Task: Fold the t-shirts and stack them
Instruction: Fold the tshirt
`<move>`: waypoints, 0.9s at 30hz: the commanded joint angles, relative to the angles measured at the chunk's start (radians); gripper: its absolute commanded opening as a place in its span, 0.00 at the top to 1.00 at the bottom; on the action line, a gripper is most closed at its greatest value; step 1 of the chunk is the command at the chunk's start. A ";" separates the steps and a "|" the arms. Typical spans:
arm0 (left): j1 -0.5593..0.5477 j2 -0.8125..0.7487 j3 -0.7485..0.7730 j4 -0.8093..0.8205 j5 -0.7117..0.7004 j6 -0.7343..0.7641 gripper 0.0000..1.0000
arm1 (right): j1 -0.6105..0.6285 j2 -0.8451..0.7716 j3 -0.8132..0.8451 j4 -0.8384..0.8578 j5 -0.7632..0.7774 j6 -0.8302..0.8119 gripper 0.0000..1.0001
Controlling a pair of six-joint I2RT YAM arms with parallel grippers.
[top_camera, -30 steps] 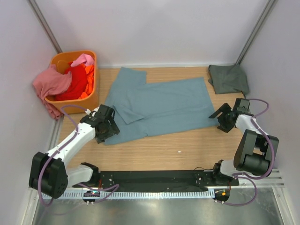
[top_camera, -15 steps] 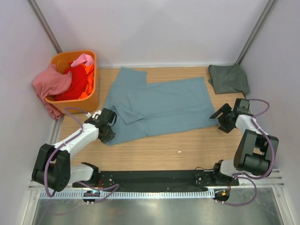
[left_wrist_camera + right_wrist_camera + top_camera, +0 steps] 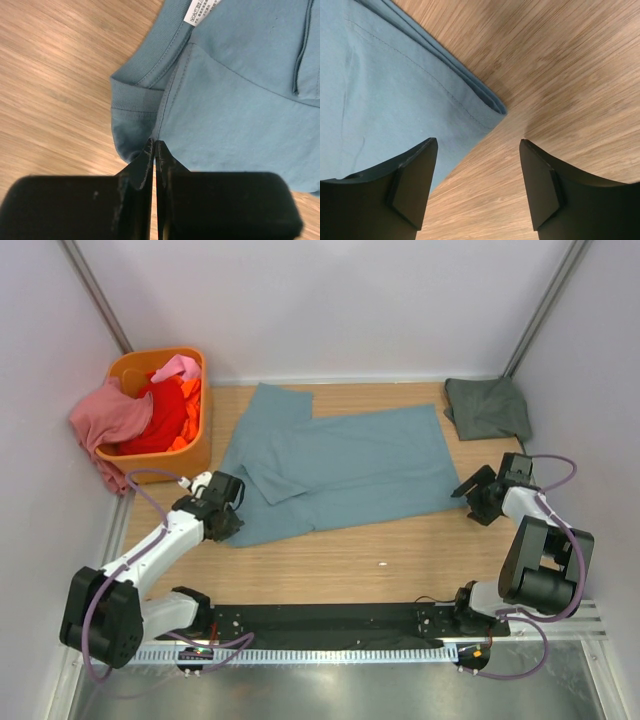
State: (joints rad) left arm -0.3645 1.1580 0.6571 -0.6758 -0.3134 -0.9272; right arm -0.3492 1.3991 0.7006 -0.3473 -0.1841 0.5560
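A large dusty blue-teal t-shirt (image 3: 340, 465) lies spread flat across the middle of the table. My left gripper (image 3: 226, 522) is low at its near left corner. In the left wrist view that gripper (image 3: 154, 145) is shut, its tips pinching the cloth edge by the shoulder seam of the blue-teal t-shirt (image 3: 240, 100), just below the collar. My right gripper (image 3: 470, 490) is open at the shirt's near right corner. In the right wrist view it (image 3: 477, 142) straddles the hem corner (image 3: 492, 107), one finger over cloth and one over wood. A folded dark grey-green t-shirt (image 3: 488, 408) lies at the back right.
An orange basket (image 3: 196, 455) at the back left holds a red t-shirt (image 3: 160, 418) and an orange one (image 3: 190, 405). A pink t-shirt (image 3: 108, 422) hangs over its left rim. Walls close in both sides and the back.
My left gripper has shut on the shirt's near left corner and shifted slightly left. The right gripper has narrowed a little and hardly moved.
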 commanded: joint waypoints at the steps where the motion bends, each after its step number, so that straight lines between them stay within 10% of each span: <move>1: -0.001 -0.014 -0.010 -0.013 -0.024 0.008 1.00 | -0.005 0.004 -0.007 0.054 0.020 0.019 0.30; 7: -0.001 -0.026 -0.024 -0.011 -0.026 0.014 1.00 | -0.004 0.070 -0.027 0.126 0.021 0.042 0.47; 16: 0.001 -0.057 0.018 -0.050 -0.009 0.033 1.00 | -0.007 0.045 -0.032 0.137 0.035 0.042 0.99; 27: 0.001 -0.170 0.073 -0.182 0.102 0.010 1.00 | -0.160 -0.256 -0.081 -0.061 0.149 0.048 0.99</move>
State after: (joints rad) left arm -0.3649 1.0241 0.7048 -0.7902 -0.2443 -0.9092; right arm -0.4812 1.1889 0.6365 -0.3538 -0.0959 0.6006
